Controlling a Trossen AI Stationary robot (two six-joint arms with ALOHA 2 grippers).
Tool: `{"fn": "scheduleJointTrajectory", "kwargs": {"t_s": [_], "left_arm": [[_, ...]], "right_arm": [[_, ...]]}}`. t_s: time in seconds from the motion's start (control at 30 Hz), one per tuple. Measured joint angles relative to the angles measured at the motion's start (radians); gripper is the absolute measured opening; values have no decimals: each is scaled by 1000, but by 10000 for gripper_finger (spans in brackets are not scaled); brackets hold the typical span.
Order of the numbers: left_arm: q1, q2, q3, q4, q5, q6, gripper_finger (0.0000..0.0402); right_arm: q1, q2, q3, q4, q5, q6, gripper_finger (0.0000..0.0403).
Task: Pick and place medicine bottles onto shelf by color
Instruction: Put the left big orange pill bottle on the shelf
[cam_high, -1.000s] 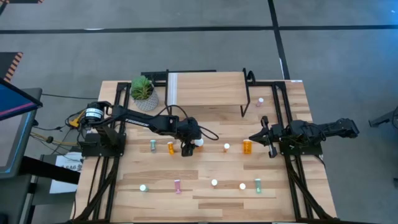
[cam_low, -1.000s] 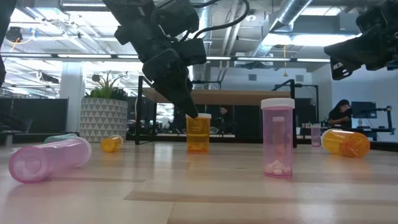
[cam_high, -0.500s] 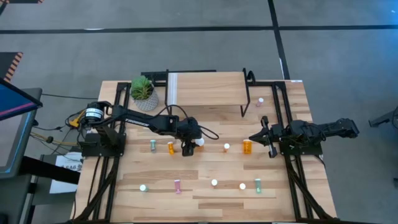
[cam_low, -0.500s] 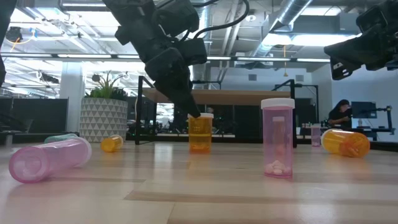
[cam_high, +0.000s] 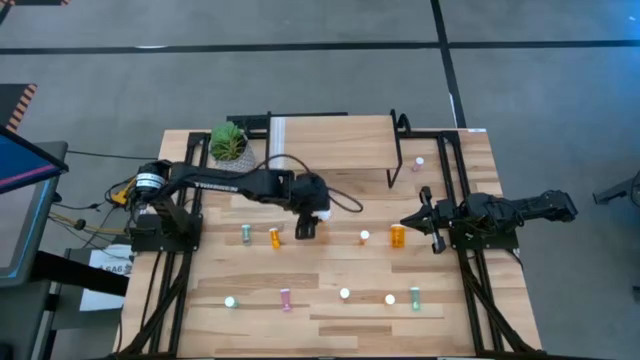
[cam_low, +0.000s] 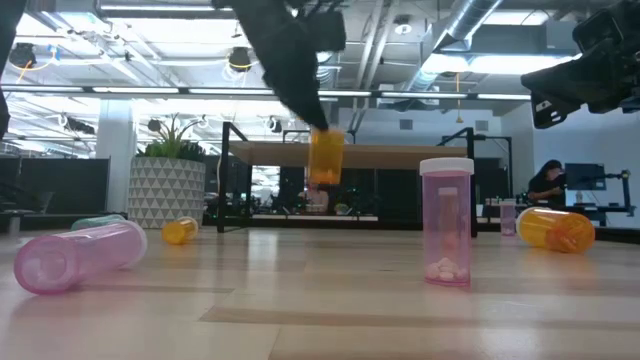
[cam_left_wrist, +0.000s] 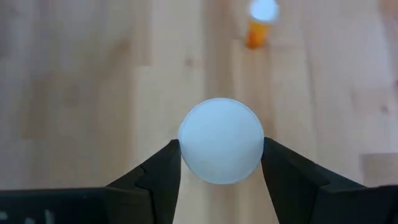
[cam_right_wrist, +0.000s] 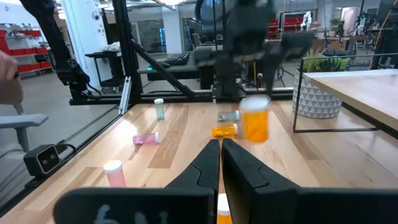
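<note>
Slip as the main worry, seen from above: left gripper (cam_high: 304, 228) over the table (cam_high: 460, 300) middle, short of the shelf (cam_high: 340, 140) at the far edge, clamped on an orange bottle. Could drop it on the way if the hold is shallow. Right gripper (cam_high: 413, 222) parked by the right edge, fingers pressed together, just beside another orange bottle (cam_high: 398, 236).

From table height: held orange bottle (cam_low: 326, 155) hanging clear of the surface, at about shelf height, pinched only near its top. Might clip the shelf edge unless raised further; would then fall among the bottles below. Upright pink bottle (cam_low: 446, 225) with a few white pills at its bottom; lying pink bottle (cam_low: 75, 257) apparently empty; contents of the held one impossible to tell.

From the left wrist: white cap (cam_left_wrist: 221, 141) squeezed between both fingers (cam_left_wrist: 163, 171), round and smooth, so liable to twist or pop out.

From the right wrist: same bottle (cam_right_wrist: 256, 121) in the air, blurred; own fingers (cam_right_wrist: 208, 162) shut on nothing.
</note>
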Motion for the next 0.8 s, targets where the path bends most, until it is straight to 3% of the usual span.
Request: {"fn": "scheduleJointTrajectory", "kwargs": {"t_s": [0.2, 0.37, 0.57, 0.8], "left_arm": [[48, 0, 205, -178, -97, 64, 182], [133, -18, 329, -257, -82, 136, 182], [320, -90, 350, -267, -47, 172, 182], [561, -72, 349, -261, 18, 153, 183]], "right_arm": [[0, 0, 0, -1, 0, 0, 43], [0, 0, 0, -2, 0, 0, 43], [0, 0, 0, -2, 0, 0, 43], [0, 0, 0, -2, 0, 0, 43]]}}
